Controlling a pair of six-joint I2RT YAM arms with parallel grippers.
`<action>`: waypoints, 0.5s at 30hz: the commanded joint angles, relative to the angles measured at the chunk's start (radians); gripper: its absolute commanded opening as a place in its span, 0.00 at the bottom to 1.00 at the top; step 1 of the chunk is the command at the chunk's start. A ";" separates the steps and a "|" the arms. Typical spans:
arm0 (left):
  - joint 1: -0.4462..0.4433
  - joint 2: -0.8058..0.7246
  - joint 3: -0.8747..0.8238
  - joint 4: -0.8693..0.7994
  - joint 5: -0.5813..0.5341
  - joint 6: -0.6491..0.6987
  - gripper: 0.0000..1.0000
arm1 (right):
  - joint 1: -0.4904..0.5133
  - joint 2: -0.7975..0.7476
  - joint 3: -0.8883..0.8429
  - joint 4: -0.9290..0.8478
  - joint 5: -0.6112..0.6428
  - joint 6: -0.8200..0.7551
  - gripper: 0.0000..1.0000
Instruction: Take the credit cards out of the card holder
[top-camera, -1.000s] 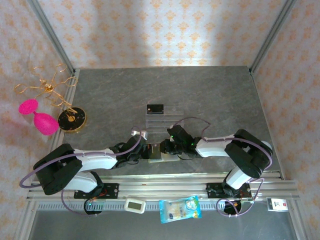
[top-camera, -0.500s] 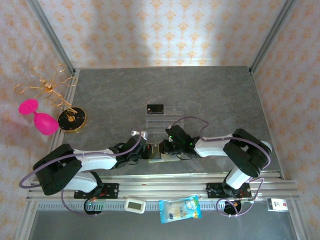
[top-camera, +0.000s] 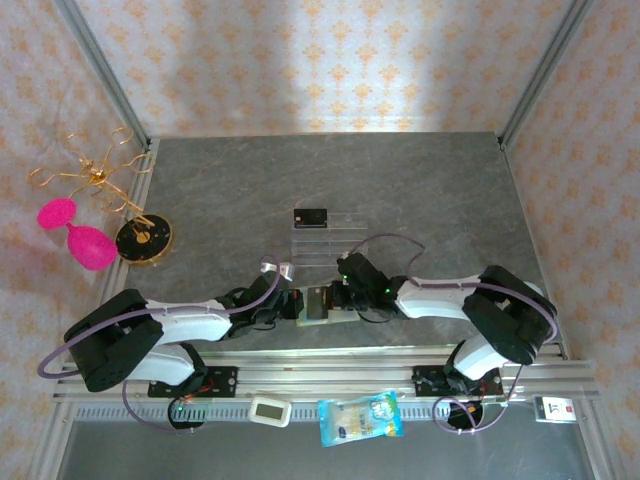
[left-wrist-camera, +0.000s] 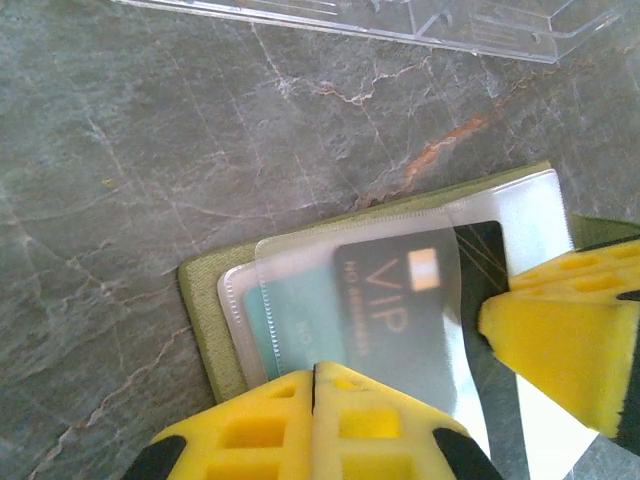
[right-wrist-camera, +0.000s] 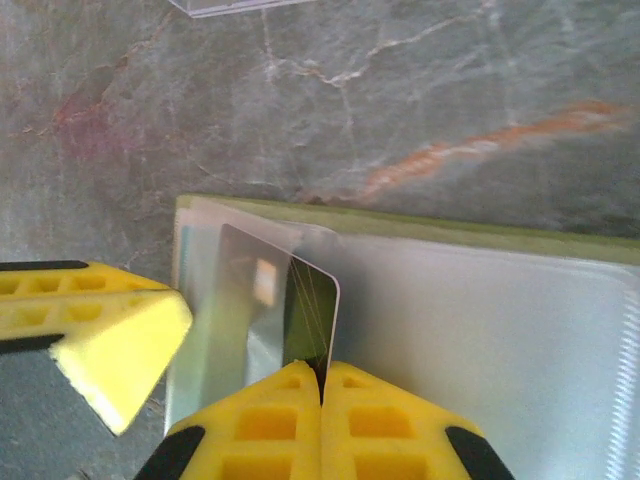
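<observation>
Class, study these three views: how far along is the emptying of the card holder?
Done: one dark card seems to lie already on the clear tray. In hand: the left hand pins the open card holder while the right hand pinches the VIP card, partly out of its sleeve. Left: a teal card beneath it.

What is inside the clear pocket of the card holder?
Through the clear pocket of the card holder, a dark card marked VIP shows, lying over a teal card. The left claw covers the lower ends of both, so more cards cannot be ruled out.
</observation>
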 joint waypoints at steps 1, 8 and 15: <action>0.007 -0.001 -0.031 -0.038 0.020 -0.002 0.00 | -0.007 -0.036 -0.039 -0.081 0.060 0.001 0.00; 0.009 -0.070 -0.026 -0.031 0.038 0.005 0.00 | -0.014 -0.087 -0.061 -0.072 0.042 -0.020 0.00; -0.005 -0.076 0.039 -0.044 0.062 0.023 0.05 | -0.014 -0.148 -0.054 -0.082 0.068 -0.063 0.00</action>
